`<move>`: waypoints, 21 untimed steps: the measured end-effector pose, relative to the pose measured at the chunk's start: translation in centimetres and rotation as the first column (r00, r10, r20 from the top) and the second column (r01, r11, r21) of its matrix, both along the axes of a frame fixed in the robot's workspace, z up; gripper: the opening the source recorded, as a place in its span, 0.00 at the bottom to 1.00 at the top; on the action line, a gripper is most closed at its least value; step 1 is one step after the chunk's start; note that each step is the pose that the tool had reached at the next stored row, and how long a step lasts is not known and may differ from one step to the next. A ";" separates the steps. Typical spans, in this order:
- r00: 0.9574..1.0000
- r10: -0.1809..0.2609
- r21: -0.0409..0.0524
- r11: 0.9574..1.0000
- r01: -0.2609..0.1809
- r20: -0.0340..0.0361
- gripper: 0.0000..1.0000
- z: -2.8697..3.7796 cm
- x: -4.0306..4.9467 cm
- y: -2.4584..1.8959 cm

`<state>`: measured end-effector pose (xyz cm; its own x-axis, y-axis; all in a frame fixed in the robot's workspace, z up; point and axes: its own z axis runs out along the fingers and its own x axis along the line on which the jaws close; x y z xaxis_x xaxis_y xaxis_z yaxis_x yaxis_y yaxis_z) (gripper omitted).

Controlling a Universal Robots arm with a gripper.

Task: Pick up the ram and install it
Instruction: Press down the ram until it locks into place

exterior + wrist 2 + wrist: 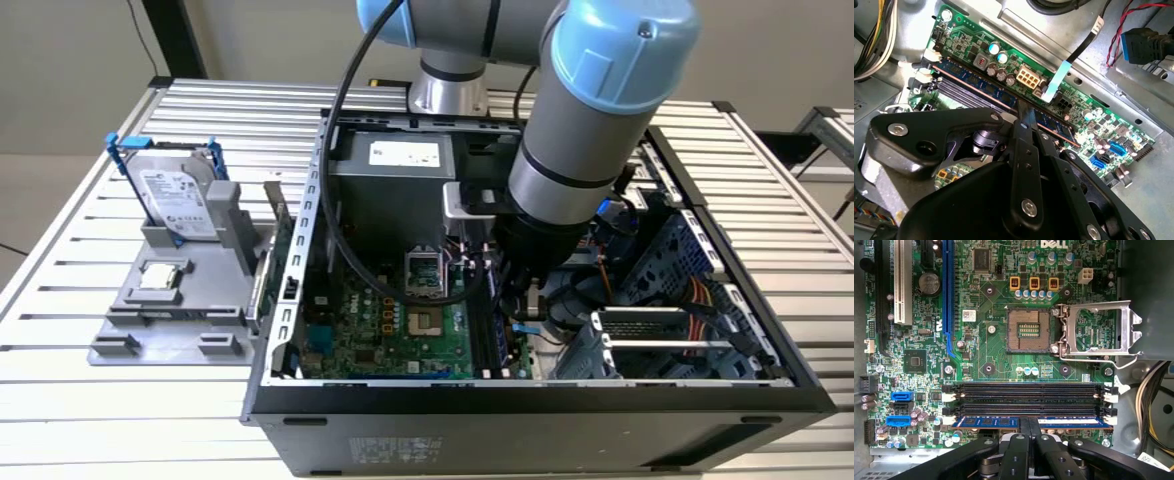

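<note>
White lettering printed on the motherboard (1004, 365), along the edge farthest from the gripper (1029, 422). Small white sticker (968, 315) midway, beside the blue slot (946, 290). Pale label strip on the ram (1069, 422), just beside the gripper, unreadable. Labels on the hard drive (171, 195) and the power supply (404, 153), well apart from the gripper, illegible.

Arm (587, 130): silver-grey tubular links, light-blue joint caps, black cable routed alongside. Gripper (1029, 427): matte black linkage plates with silver screw heads, narrow black fingers (1026, 120) at its tip.
</note>
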<state>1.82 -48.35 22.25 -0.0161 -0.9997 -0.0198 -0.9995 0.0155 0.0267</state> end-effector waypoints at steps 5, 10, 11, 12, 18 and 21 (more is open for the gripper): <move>1.000 0.000 0.000 1.000 0.000 0.000 0.00 -0.13 0.00 0.00; 1.000 0.000 0.000 1.000 0.000 0.000 0.00 -0.30 0.00 0.00; 1.000 0.000 0.000 1.000 0.000 0.000 0.00 -0.30 0.00 0.00; 1.000 0.000 0.000 1.000 0.000 0.000 0.00 -0.31 0.00 0.00; 1.000 0.000 0.001 1.000 0.000 0.000 0.00 -0.18 0.00 0.01; 1.000 0.000 0.002 1.000 0.000 0.000 0.00 0.12 0.00 0.03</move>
